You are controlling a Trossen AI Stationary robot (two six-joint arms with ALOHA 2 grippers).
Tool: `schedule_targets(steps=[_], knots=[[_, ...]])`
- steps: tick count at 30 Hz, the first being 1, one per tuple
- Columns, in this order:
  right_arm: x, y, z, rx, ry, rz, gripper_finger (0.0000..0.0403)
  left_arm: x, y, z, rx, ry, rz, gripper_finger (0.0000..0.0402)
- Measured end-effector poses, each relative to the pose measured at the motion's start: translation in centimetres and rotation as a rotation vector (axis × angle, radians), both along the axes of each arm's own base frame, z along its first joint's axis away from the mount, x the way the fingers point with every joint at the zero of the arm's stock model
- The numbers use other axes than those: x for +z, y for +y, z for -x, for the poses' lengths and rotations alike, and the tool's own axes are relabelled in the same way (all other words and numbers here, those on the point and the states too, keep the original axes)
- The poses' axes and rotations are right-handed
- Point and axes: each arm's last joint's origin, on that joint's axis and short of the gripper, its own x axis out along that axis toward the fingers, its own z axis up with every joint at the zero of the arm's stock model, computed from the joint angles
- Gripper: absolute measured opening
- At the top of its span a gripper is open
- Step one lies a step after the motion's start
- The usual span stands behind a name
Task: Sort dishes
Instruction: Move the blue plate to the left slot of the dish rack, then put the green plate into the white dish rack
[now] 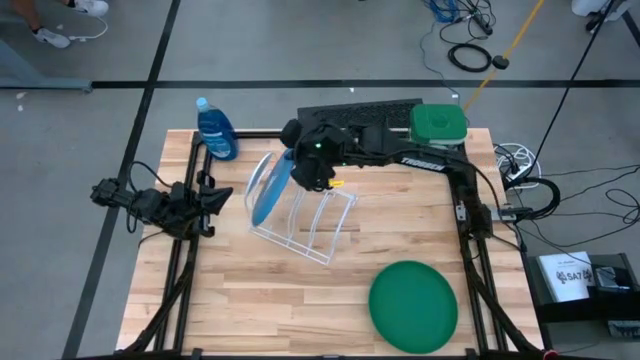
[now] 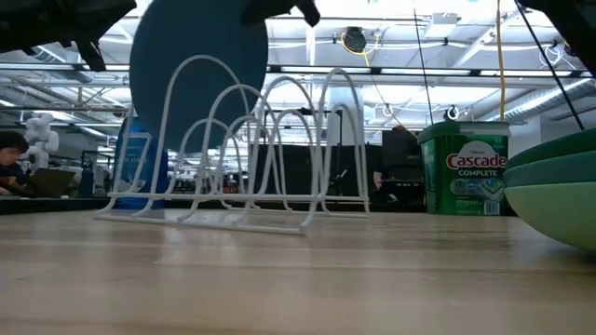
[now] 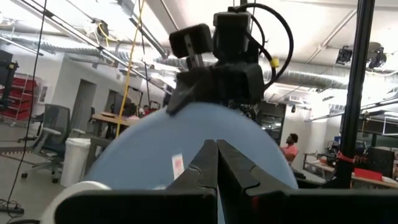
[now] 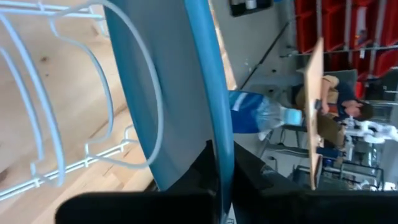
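Near the front right corner of the worktop (image 1: 260,310) lies a stack of plates (image 1: 413,306) with the dark green one on top; in the low view lighter rims show under it, so I judge that three plates are waiting there, though I cannot count them for sure. In the middle of the worktop stands the white rack (image 1: 305,225). The right gripper (image 1: 300,172) is over the rack's far left end, and its fingers are clamped on the top edge of the blue plate (image 1: 268,188), which stands upright on its edge, its lower part between the wires of the end slot. The step in hand seems to be the placing of this first plate into the rack. The next move calls for lowering it until the rack carries it, then opening the fingers and rising straight up, so that the plate does not tip. The left gripper (image 1: 205,203) waits at the left edge with fingers together. At the far edge stand a blue bottle (image 1: 216,129) and a green tub (image 1: 438,124).
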Motion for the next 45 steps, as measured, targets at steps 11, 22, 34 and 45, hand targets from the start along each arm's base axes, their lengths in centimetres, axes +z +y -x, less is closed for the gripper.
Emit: schedule_targets(steps=[11, 22, 34, 45], knots=[[-3.8, -0.2, -2.4, -0.008, 0.100, 0.057, 0.0039, -0.2, 0.0, -0.1, -0.020, 0.012, 0.036, 0.0000], [-3.5, 0.8, -2.5, -0.016, 0.088, 0.085, 0.0160, -0.3, -0.1, -0.2, -0.020, 0.027, 0.032, 0.0000], [0.8, 5.6, 0.8, -0.012, 0.022, 0.072, 0.0198, -0.4, -0.1, -0.2, -0.027, 0.035, 0.044, 0.0000], [2.5, 7.9, 10.4, -0.326, 0.373, -0.405, 0.0173, -0.6, -0.1, -0.3, -0.051, 0.046, 0.089, 0.0000]])
